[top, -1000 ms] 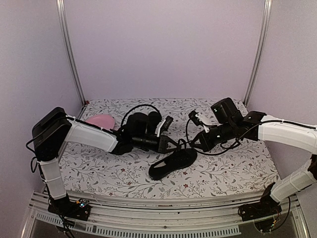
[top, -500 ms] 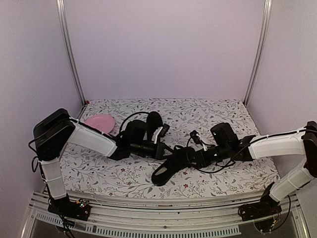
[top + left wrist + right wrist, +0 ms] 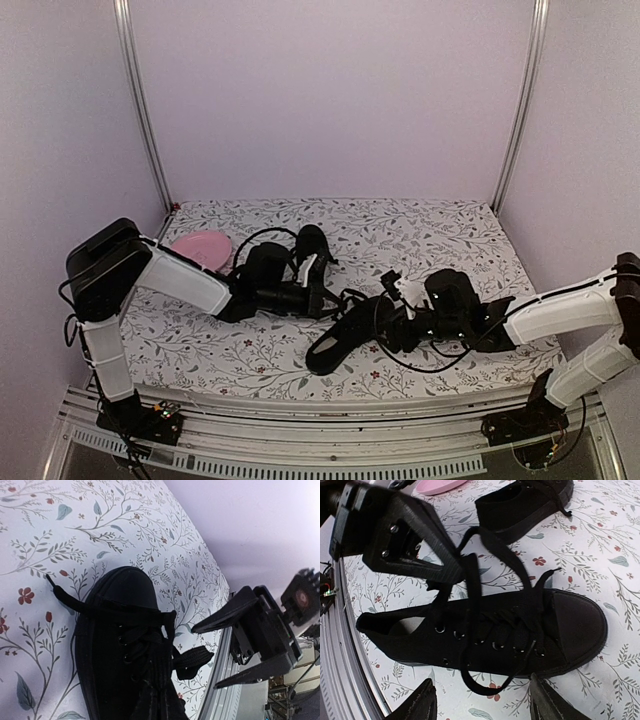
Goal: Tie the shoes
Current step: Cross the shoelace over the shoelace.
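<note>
1. Jaws first: the right jaws stand released, both fingertips (image 3: 426,702) spread wide at the bottom edge of the right wrist view, with nothing caught between them. The left jaws are clenched to a point at the upper left of that same view, pinching a lace.
2. Underneath it all, the surface (image 3: 450,240) wears a white cloth printed with leaves and small red flowers, filling the middle band of the top view.
3. Low from the left edge of the top view comes the left arm (image 3: 185,278). The right arm (image 3: 555,312) reaches in low from the right edge. Their black ends draw close together near centre frame.
4. Both shoes are plain black. The near shoe (image 3: 345,338) sits on its sole, slantwise, just below the centre of the top view and under the two arm ends. In the right wrist view it stretches across the middle, toe to the right. The far shoe (image 3: 311,250) lies above it, left of centre, apart from it.
5. At the left of the top view a pink plate (image 3: 203,246) rests behind the left arm, well apart from the near shoe.
6. Thinnest of all, the lace (image 3: 471,587) climbs from the near shoe's eyelets to the left jaws. A slack loop hangs in the air at bottom centre of the right wrist view.
</note>
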Motion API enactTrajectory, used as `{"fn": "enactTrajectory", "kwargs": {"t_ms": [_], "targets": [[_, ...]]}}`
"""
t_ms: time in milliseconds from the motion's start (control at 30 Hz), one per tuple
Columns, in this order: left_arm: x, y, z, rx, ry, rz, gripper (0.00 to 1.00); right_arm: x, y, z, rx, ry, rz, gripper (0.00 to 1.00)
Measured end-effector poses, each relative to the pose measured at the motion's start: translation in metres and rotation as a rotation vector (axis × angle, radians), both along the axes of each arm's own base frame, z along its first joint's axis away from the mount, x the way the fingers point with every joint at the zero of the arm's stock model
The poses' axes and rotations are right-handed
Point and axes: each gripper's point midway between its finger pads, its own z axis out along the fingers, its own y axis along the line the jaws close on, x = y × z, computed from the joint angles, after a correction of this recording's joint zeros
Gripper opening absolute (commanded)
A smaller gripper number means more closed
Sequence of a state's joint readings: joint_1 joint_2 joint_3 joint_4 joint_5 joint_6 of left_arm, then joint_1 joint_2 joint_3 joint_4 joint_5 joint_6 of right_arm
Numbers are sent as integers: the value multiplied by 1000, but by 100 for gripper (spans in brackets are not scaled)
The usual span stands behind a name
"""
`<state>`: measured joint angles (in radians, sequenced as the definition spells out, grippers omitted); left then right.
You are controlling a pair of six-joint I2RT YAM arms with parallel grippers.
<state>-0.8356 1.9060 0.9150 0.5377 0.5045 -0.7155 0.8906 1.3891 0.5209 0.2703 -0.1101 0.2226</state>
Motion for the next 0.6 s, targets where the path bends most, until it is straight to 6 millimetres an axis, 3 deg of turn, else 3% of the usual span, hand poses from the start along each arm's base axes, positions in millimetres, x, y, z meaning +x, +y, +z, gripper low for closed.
{"fn": "enactTrajectory", "kwargs": {"t_ms": [200, 367, 433, 533, 600], "targets": [[3, 2, 0, -2, 11, 10, 0, -3, 20, -8, -63, -57, 56, 63], [2, 2, 0, -3, 13, 7, 0, 1, 27, -26, -141, -77, 88, 56], [2, 2, 0, -4, 13, 5, 0, 4, 27, -33, -178, -86, 88, 45], [2, 2, 0, -5, 14, 3, 0, 12, 23, -40, -230, -113, 59, 11], [1, 2, 0, -4, 15, 2, 0, 16, 20, -41, -254, -131, 37, 3]]}}
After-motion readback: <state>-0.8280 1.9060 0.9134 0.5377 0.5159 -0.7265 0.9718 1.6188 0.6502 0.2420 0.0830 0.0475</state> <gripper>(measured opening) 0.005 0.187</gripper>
